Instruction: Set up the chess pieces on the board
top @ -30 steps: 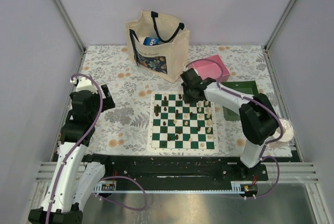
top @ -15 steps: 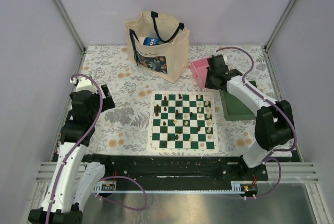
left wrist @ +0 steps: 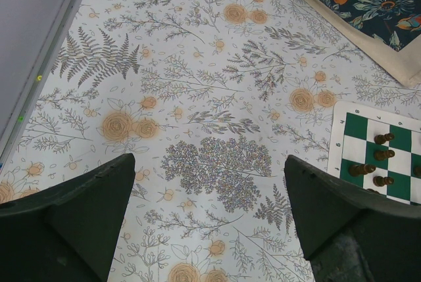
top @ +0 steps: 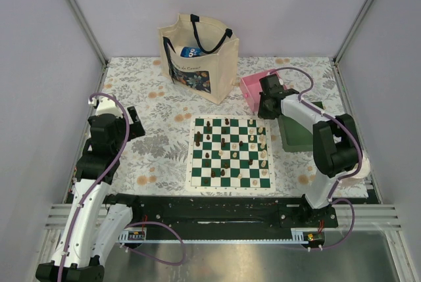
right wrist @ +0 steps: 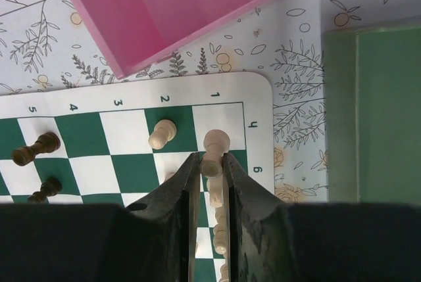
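Observation:
The green-and-white board [top: 230,188] lies mid-table with dark pieces [top: 223,144] on its left and middle squares and cream pieces [top: 264,157] along its right side. My right gripper [top: 266,106] hangs over the board's far right corner [right wrist: 253,91], next to the pink tray. In the right wrist view it [right wrist: 210,164] is shut on a cream piece [right wrist: 216,144], held above a file of cream pieces [right wrist: 219,236]. A cream pawn [right wrist: 162,134] stands one square to the left. My left gripper [left wrist: 209,160] is open and empty over the floral cloth, left of the board [left wrist: 342,144].
A pink tray [top: 248,88] and a green tray [top: 299,134] sit at the far right, close to the board's corner. A canvas tote bag [top: 197,55] stands at the back. Metal frame posts bound the table.
My right arm swung from the board's far middle to the pink tray, then came back a little toward the board's far right corner. The left arm has not moved.

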{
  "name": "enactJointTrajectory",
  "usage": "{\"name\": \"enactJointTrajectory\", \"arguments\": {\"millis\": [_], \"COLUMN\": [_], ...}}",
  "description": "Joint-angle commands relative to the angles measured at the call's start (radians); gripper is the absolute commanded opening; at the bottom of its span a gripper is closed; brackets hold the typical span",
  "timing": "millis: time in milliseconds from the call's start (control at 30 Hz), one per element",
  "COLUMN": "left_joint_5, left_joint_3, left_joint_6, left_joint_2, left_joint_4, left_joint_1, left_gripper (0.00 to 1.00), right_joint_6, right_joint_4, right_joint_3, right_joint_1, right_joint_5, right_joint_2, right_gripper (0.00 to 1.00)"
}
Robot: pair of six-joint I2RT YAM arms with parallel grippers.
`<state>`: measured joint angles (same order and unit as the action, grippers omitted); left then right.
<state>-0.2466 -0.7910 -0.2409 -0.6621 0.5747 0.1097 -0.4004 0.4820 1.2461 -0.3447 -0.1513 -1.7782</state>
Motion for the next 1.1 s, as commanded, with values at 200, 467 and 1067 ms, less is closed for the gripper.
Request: {"name": "enactJointTrajectory", "arguments": {"millis": [200,467,1067], "left_joint_5": [0.001,0.003,0.001], "left_joint_3": [-0.008,-0.008,-0.007], "left_joint_6": [0.000,-0.001,0.000], "left_joint_2": [0.007,0.007,0.006], "left_joint_4": [-0.033,-0.033,-0.033], "left_joint_1": [-0.005,-0.005,-0.007], "left_gripper": [0.99,0.99,0.99], "right_joint_6": [-0.006,-0.002,0.015], "right_joint_4": [-0.040,-0.054,-0.049], "right_joint_3": [-0.014,-0.004,-0.004], "right_joint_1": [0.004,0.003,0.004], "right_joint_5": [0.035,0.036,0.039], "right_joint_2": [-0.038,-0.069,-0.035], "right_gripper": [0.26,0.28,0.43]}}
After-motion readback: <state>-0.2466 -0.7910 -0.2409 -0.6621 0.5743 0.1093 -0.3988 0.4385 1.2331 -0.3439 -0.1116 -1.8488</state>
